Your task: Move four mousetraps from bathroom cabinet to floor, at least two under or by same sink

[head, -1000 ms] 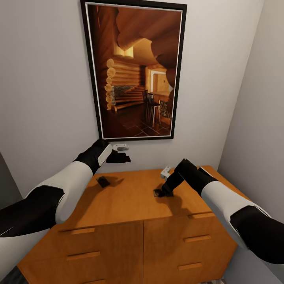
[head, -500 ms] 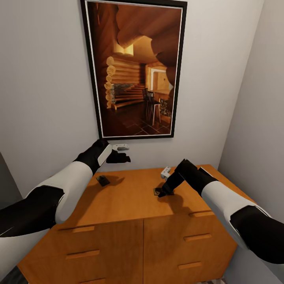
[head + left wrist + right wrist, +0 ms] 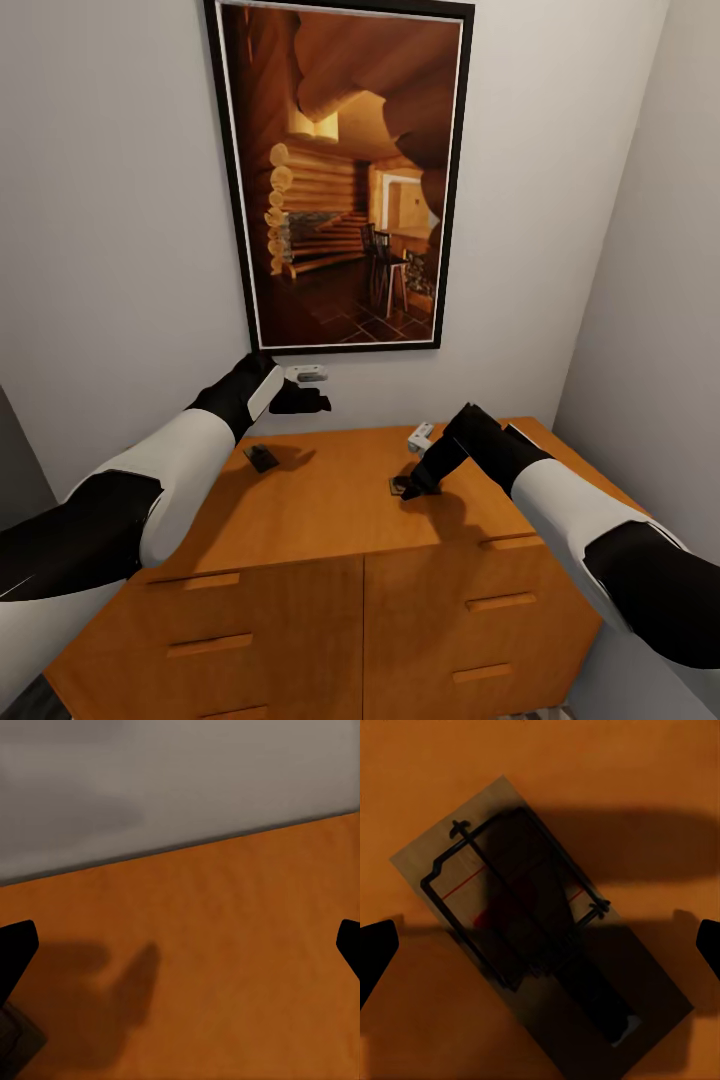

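- No readable text, labels, brands or numbers in any view.
- Framed picture [image 3: 340, 175] on the wall: log-cabin interior, no lettering.
- Mousetrap [image 3: 540, 926] board: red printed markings, no readable lettering.

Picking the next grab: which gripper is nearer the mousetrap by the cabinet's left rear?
Left. The left gripper hovers just above the mousetrap; the right gripper is down over another mousetrap.

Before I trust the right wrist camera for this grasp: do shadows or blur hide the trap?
Right wrist view: the gripper's shadow darkens the mousetrap, but its wire stays readable. Head view: sharp, that trap tiny beneath the right gripper. Left wrist view: soft, a shadow on the cabinet.
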You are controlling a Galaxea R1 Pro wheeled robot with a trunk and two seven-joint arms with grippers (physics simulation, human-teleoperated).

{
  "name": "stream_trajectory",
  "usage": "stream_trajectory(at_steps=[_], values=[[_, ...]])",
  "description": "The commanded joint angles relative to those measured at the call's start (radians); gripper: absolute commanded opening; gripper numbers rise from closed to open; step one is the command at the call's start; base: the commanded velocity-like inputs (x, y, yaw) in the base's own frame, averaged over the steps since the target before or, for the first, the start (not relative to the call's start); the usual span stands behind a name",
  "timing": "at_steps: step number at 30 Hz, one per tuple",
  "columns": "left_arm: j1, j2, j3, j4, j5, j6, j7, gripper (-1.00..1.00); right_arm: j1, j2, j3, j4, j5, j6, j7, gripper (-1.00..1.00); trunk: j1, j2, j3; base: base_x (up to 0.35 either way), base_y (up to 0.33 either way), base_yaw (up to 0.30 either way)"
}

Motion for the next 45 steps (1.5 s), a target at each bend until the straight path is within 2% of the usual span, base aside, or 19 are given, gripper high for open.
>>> stream_trajectory(at_steps=[1,20,32,45], values=[[-0.001,0.001,-0.007,-0.001,0.002,0.003,-0.002,1.00,0.000,-0.001,0.001,-0.002,0.009,0.002,0.007,1.00,0.000,-0.001,-0.001,0.000,0.000,0.000],[-0.001,0.001,-0.007,-0.003,0.002,0.002,-0.003,1.00,0.000,-0.001,0.000,0.014,0.007,-0.001,0.002,1.00,0.000,-0.001,-0.001,0.000,0.000,0.000],[-0.001,-0.001,-0.007,-0.004,0.002,0.002,-0.003,1.00,-0.001,-0.001,0.000,0.066,0.009,-0.049,-0.006,1.00,0.000,-0.001,-0.001,0.000,0.000,0.000],[-0.001,0.000,-0.007,-0.005,0.001,0.002,-0.004,1.00,-0.001,-0.001,0.000,0.075,0.009,-0.057,-0.006,1.00,0.000,-0.001,-0.001,0.000,0.000,0.000]])
